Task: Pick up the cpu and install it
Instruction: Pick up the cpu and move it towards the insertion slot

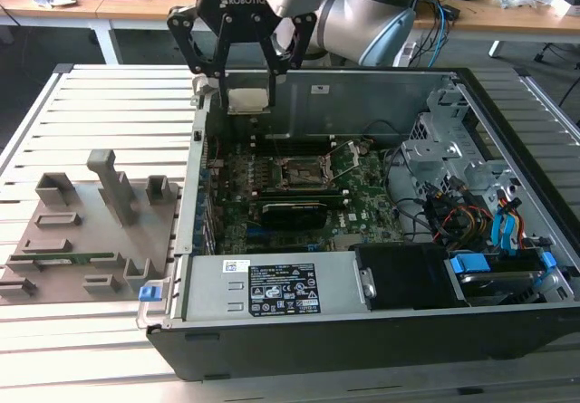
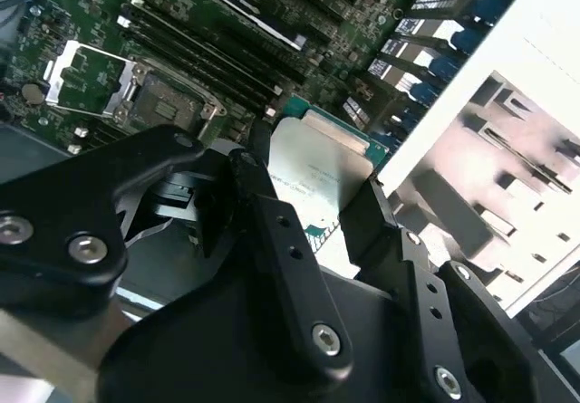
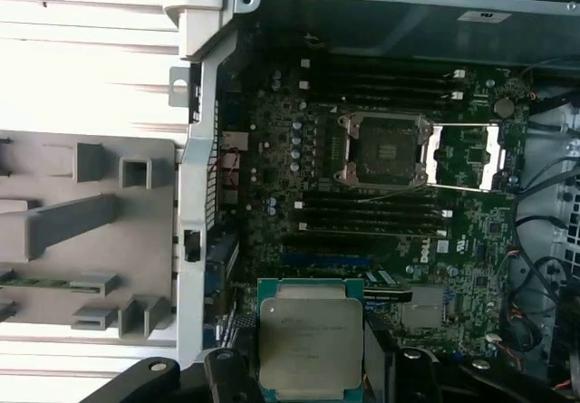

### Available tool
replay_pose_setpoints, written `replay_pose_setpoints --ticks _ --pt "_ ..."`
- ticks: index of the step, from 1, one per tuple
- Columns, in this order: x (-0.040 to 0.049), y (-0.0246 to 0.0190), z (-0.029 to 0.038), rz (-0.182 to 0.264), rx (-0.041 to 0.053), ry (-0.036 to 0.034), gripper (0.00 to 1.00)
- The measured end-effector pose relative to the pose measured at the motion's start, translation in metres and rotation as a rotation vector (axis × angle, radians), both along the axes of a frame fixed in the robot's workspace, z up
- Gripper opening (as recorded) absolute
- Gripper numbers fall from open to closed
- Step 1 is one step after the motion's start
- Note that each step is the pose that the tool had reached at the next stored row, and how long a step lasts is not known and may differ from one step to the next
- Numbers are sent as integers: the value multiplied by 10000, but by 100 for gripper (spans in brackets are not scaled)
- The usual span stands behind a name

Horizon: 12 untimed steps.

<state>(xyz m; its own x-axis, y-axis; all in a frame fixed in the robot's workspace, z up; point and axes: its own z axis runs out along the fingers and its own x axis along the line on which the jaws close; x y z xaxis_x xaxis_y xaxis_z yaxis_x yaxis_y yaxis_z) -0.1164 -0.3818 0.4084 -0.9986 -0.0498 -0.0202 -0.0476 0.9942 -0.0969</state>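
Pinching the cpu (image 1: 248, 100), a small flat square chip with a silvery-beige metal top and a paler rim, the black two-fingered gripper (image 1: 246, 95) is seen in the upper part of the exterior view, toward the exterior view's left.

- Grip: the fingers (image 2: 272, 231) are closed on two opposite edges of the chip. In both wrist views the metal top is turned up toward the wrist (image 2: 317, 172) (image 3: 311, 344).
- Height: the chip is judged to be carried in the air, over the far corner of the open black-and-grey metal computer case (image 1: 362, 331), near its wall on the exterior view's left. No contact with the green motherboard (image 1: 362, 204) is seen.
- Key relation: the dark square socket with its metal frame (image 1: 304, 172) lies lower in the exterior view and toward the exterior view's right of the held chip, well apart from it.
- In the first wrist view the socket (image 3: 381, 149) is seen bare, with its hinged metal load frame (image 3: 467, 154) swung open beside it. The chip's edges are judged roughly parallel to the socket's.
- Socket interior: cannot be told in detail.
- The grey plastic fixture plate with upright blocks (image 1: 82, 231) lies on the white slatted table (image 1: 91, 95), outside the case on the exterior view's left.
- Progress, as judged: the pickup is done and the chip is not yet seated.
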Motion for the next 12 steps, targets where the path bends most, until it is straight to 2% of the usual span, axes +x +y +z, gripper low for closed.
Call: replay_pose_setpoints --ticks 3,4,5,6,7,8,10,11,12 --pt "52 5 -2 1 22 2 55" --pt "65 6 -3 -2 115 2 55" --pt "77 6 -3 -14 274 1 55" --pt "81 6 -3 -22 516 1 55" --pt "83 6 -3 -27 924 2 55" --pt "84 6 -3 -29 1234 2 55" --pt "88 6 -3 -30 1725 2 55" --pt "98 8 -4 -30 1733 2 55" --pt "120 24 -4 -34 1372 4 55"
